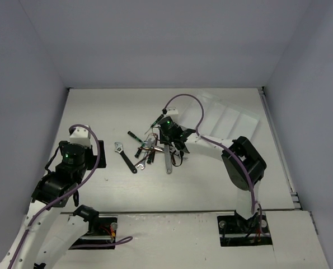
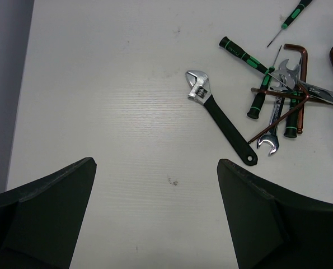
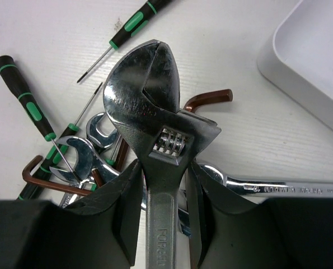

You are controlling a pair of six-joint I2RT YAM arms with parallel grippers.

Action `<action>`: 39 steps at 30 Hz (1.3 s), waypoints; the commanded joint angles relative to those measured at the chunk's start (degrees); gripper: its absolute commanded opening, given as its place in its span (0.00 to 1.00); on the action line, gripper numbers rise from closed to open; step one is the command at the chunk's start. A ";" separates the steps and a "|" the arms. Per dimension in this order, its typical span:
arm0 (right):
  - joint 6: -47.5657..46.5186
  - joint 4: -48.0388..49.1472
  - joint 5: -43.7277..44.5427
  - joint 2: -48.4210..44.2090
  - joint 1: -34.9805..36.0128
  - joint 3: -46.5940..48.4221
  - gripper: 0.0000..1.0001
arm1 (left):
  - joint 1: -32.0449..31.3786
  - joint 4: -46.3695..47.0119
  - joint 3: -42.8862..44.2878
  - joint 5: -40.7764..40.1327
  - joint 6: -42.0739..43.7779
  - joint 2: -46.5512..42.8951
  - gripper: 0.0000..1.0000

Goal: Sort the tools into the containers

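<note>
My right gripper [image 3: 165, 168] is shut on the handle of a large all-silver adjustable wrench [image 3: 155, 106], its head over the tool pile; in the top view its handle [image 1: 168, 161] hangs below the right gripper [image 1: 169, 139]. Under it lie silver open-end wrenches [image 3: 85, 151], green-and-black screwdrivers [image 3: 26, 101] and reddish-brown hex keys [image 3: 208, 100]. A black-handled adjustable wrench [image 2: 219, 115] lies apart, left of the pile [image 1: 125, 157]. The translucent white tray [image 1: 233, 120] sits at the far right; its corner shows in the right wrist view [image 3: 317, 61]. My left gripper [image 2: 156, 168] is open and empty, near the table's left side.
The tool pile [image 1: 146, 147] lies in the table's middle, between the two arms. Grey walls close in the table on the left, back and right. The right arm's purple cable [image 1: 191, 106] arches over the tray's near side.
</note>
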 commanded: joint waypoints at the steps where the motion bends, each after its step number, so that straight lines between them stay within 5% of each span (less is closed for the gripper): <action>1: -0.72 7.83 -0.22 -1.76 -0.45 1.70 0.00 | -0.21 1.88 0.51 -0.69 -1.06 1.91 0.88; 17: -0.78 7.02 -2.67 6.12 1.01 4.61 0.00 | -0.21 1.71 1.34 -0.15 -1.23 2.35 0.88; 25: 0.52 4.60 -2.16 6.61 1.10 3.21 0.28 | -0.22 1.62 1.41 -0.17 -1.24 2.33 0.88; 39: 1.93 1.54 -2.69 5.46 1.07 0.85 0.34 | -0.24 1.77 1.06 -0.19 -1.76 2.69 0.88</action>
